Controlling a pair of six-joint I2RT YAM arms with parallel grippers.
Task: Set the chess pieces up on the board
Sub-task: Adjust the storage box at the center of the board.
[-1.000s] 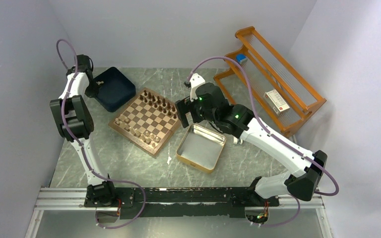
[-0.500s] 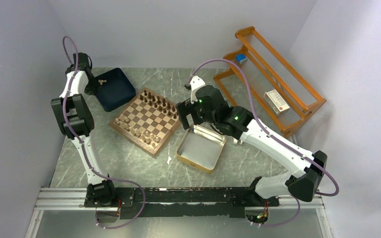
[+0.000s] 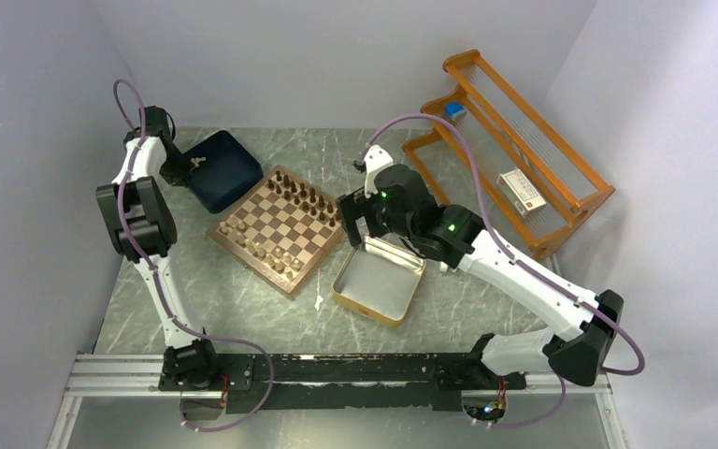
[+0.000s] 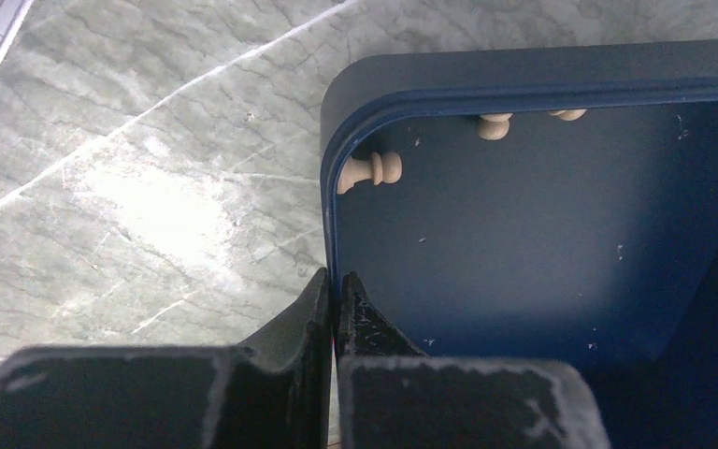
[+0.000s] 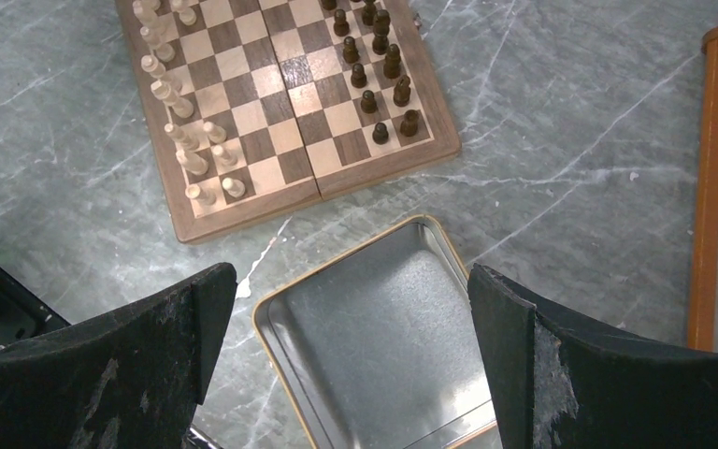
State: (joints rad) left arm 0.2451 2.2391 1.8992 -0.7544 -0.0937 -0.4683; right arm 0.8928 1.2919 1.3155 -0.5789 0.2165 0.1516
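The board (image 3: 280, 227) lies at mid-table, with dark chess pieces (image 3: 299, 192) along its far-right side and pale ones (image 3: 257, 248) along its near-left side. The right wrist view shows the board (image 5: 290, 103) with both rows. Up to three pale pieces (image 4: 371, 170) lie loose in a corner of the navy tray (image 4: 542, 243). My left gripper (image 4: 335, 279) is shut on the tray's rim, at the tray's left edge (image 3: 179, 168). My right gripper (image 5: 351, 273) hangs wide open and holds nothing above the silver tin (image 5: 383, 337), just right of the board (image 3: 353, 217).
The gold-rimmed tin (image 3: 379, 281) lies open with nothing visible inside, near-right of the board. An orange wooden rack (image 3: 509, 140) at the back right holds a small box (image 3: 522, 192). Grey walls close in both sides. The arm bases stand along the near rail.
The navy tray has shifted and turned slightly in my left gripper's hold, and pale pieces still show inside it. My right gripper drifted a little right and nearer, still open.
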